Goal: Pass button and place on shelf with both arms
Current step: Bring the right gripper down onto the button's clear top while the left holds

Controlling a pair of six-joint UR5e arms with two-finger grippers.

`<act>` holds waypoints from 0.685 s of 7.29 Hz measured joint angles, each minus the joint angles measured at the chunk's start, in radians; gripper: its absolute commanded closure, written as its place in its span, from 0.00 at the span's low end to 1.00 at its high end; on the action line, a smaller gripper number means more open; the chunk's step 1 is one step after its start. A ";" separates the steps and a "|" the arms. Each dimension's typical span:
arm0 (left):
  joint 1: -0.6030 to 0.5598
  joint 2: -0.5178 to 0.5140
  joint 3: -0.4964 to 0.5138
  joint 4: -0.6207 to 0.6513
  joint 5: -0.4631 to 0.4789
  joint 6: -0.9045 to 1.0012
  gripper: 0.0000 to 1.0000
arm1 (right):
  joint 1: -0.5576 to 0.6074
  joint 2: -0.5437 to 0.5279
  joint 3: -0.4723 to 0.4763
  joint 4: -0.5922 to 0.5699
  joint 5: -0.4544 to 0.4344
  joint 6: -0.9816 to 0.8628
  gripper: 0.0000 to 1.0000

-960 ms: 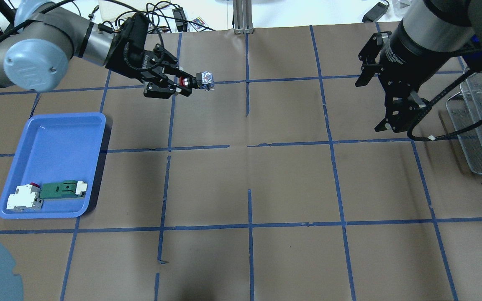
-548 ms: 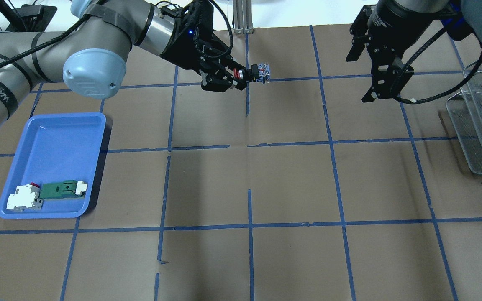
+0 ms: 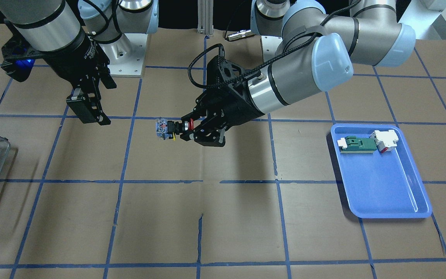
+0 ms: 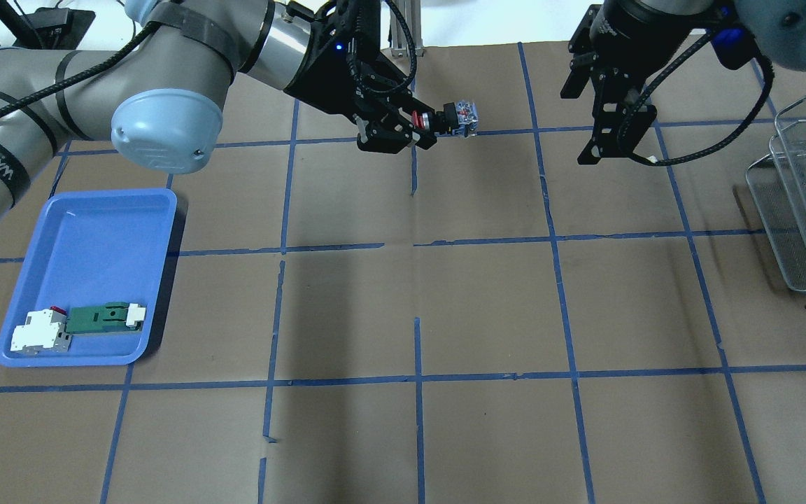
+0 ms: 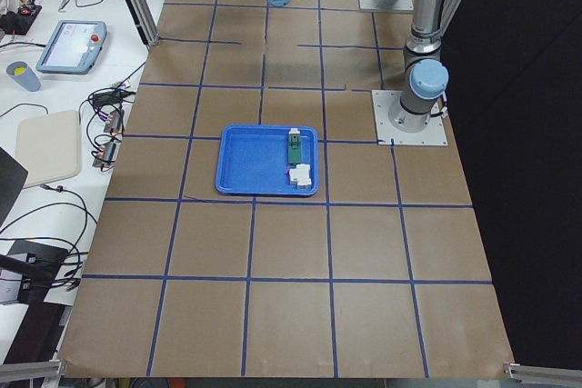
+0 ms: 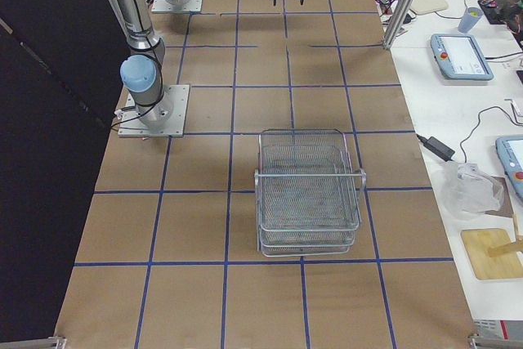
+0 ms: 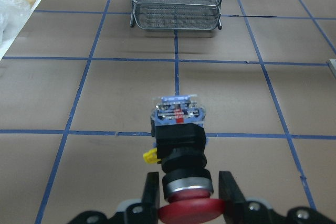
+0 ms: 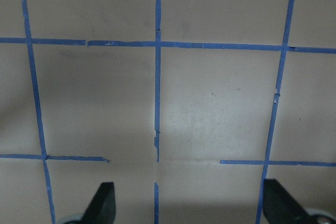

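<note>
- In the overhead view, the shelf (image 4: 805, 189) stands at the 3 o'clock edge of the table (image 4: 487, 308). The blue tray (image 4: 88, 231) sits near the 8 o'clock edge, with a wide stretch of brown paper between them.
- My left gripper (image 4: 422, 130) reaches in slanting down from 9 o'clock, clamped on the cap end of the button (image 4: 460, 117). The button hangs above the table at 12 o'clock from centre, its block end towards 3 o'clock.
- My right gripper (image 8: 191, 200) hangs at 3 o'clock of the button, well apart from it, pointing down with its fingers spread wide.

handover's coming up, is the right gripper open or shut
Open. The right gripper shows its fingertips far apart in its wrist view, nothing between them.
</note>
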 measured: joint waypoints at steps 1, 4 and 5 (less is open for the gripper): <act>-0.012 0.007 -0.002 0.006 0.001 -0.003 1.00 | 0.022 0.021 -0.008 -0.024 0.001 0.028 0.00; -0.022 0.012 -0.012 0.024 0.002 -0.006 1.00 | 0.075 0.053 -0.037 -0.050 -0.001 0.064 0.00; -0.023 0.011 -0.012 0.024 0.002 -0.007 1.00 | 0.081 0.056 -0.039 -0.051 0.005 0.073 0.00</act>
